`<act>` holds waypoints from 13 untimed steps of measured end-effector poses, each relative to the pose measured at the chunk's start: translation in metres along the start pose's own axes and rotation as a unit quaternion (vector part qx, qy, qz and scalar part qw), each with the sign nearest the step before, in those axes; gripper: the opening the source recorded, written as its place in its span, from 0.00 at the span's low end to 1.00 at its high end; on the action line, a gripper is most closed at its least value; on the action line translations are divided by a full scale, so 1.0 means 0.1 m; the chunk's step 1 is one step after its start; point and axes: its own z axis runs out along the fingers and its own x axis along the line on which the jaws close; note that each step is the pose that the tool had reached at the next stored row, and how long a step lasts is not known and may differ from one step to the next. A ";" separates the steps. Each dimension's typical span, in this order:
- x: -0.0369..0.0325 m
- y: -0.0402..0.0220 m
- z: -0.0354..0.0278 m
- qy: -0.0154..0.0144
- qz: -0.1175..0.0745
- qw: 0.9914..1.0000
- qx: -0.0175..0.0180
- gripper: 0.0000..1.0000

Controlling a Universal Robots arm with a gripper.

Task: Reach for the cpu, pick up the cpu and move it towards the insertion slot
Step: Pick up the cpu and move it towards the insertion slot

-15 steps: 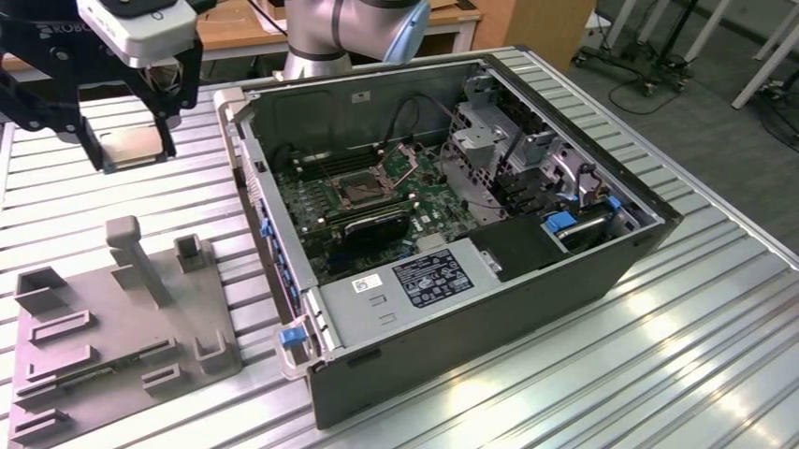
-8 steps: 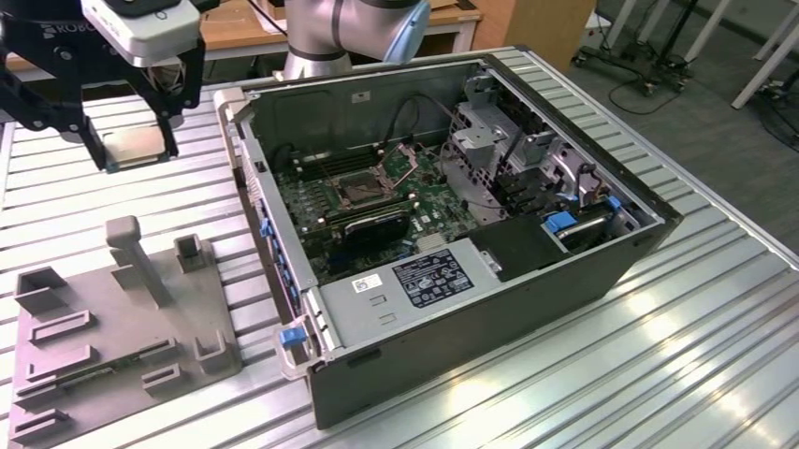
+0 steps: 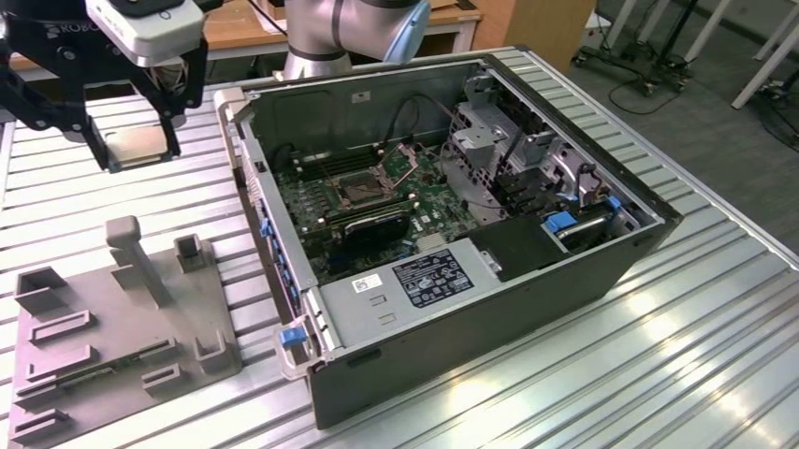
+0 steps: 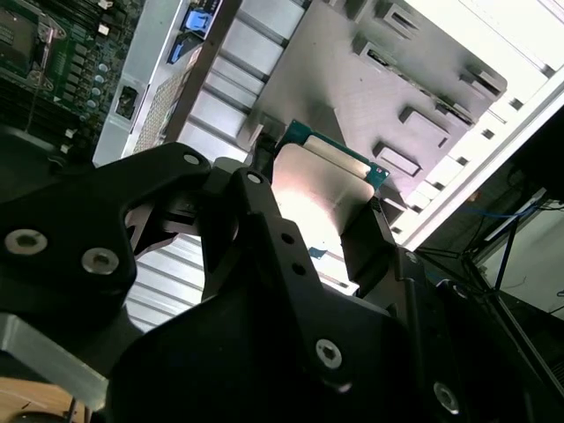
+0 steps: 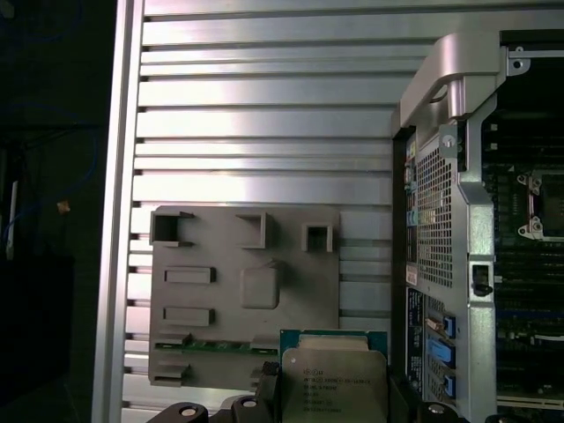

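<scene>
Exterior view: the gripper (image 3: 131, 148) is up in the air over the slatted table (image 3: 699, 355), pinching the cpu (image 3: 130, 142) between its fingers, well clear of the grey fixture plate (image 3: 112, 327). So the pickup looks done to me. The insertion slot (image 3: 363, 191) sits inside the open pc case (image 3: 500, 309), well apart from the cpu, so most of the carry looks left.

Second wrist view: the jaws are clamped on two opposite edges of the cpu (image 4: 322, 181).

First wrist view: the cpu (image 5: 335, 381) hangs over the near edge of the grey fixture plate (image 5: 247, 291), and the insertion slot (image 5: 548, 204) is inside the case, well apart.
</scene>
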 end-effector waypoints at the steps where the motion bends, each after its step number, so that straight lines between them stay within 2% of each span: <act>1: -0.002 0.000 0.000 0.000 0.000 1.000 0.000 0.55; 13: -0.037 -0.001 0.000 0.000 0.000 1.000 0.000 0.55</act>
